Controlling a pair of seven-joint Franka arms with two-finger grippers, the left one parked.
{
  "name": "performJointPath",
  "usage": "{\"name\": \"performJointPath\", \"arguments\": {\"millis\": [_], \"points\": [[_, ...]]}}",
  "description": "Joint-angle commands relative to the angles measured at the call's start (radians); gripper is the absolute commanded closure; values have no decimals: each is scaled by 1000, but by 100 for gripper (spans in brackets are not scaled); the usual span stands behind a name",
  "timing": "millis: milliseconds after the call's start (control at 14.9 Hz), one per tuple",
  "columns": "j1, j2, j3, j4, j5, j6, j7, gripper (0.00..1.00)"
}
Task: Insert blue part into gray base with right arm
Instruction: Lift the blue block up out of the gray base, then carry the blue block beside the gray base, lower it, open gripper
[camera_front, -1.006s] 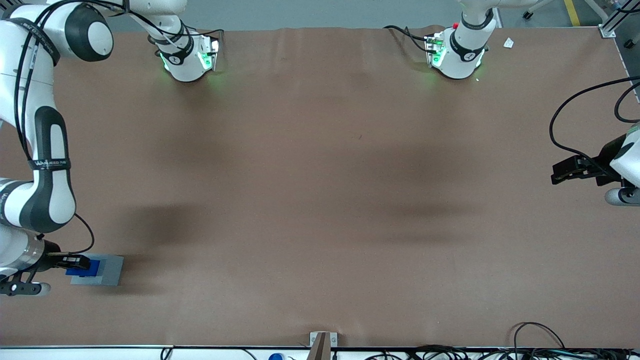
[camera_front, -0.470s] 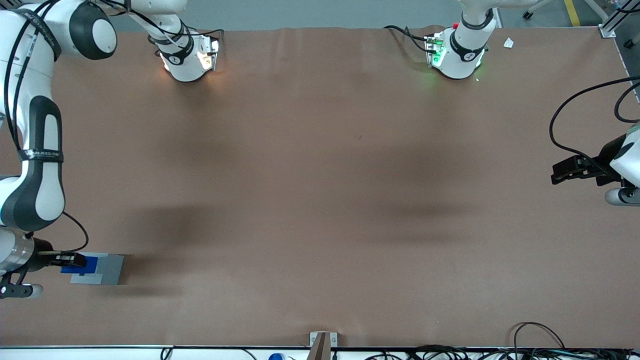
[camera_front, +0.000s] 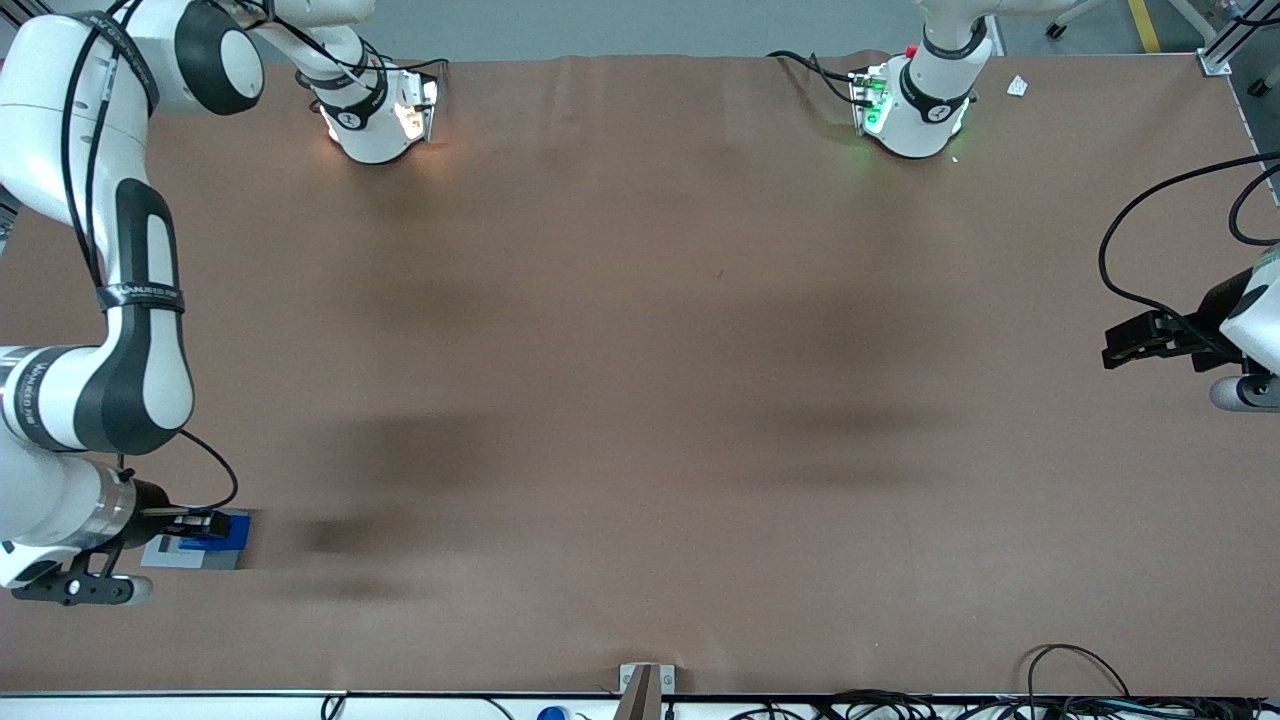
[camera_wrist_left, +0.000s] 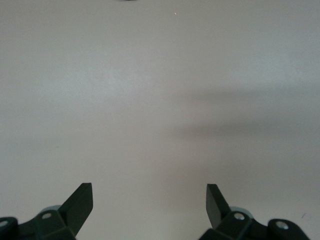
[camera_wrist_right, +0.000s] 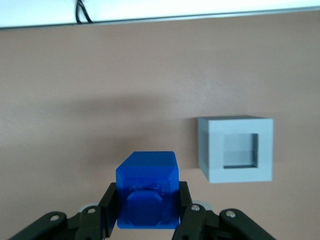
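The black two-finger gripper (camera_wrist_right: 147, 212) clamps the small bright-blue plastic cube (camera_wrist_right: 148, 189) beside the light-gray hollow-topped block (camera_wrist_right: 235, 148) near the worktop's edge (camera_wrist_right: 150, 21) — off-centre, it could catch the rim.

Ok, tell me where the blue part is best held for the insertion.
Keep the grip it has: the gripper clamps the blue part on two opposite flat side faces from above. That leaves its underside free to drop into the gray base's square hollow.
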Motion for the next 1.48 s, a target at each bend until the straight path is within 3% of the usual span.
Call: {"name": "performJointPath", "arguments": {"millis": [0,537,805,1409], "points": [[52,20,-19,-23,-36,47,29,100],[53,110,-14,-38,-15,106,131,100],[56,112,-16,-85,40,175,145,100],[69,135,-16,-105,44,242,128,100]]}}
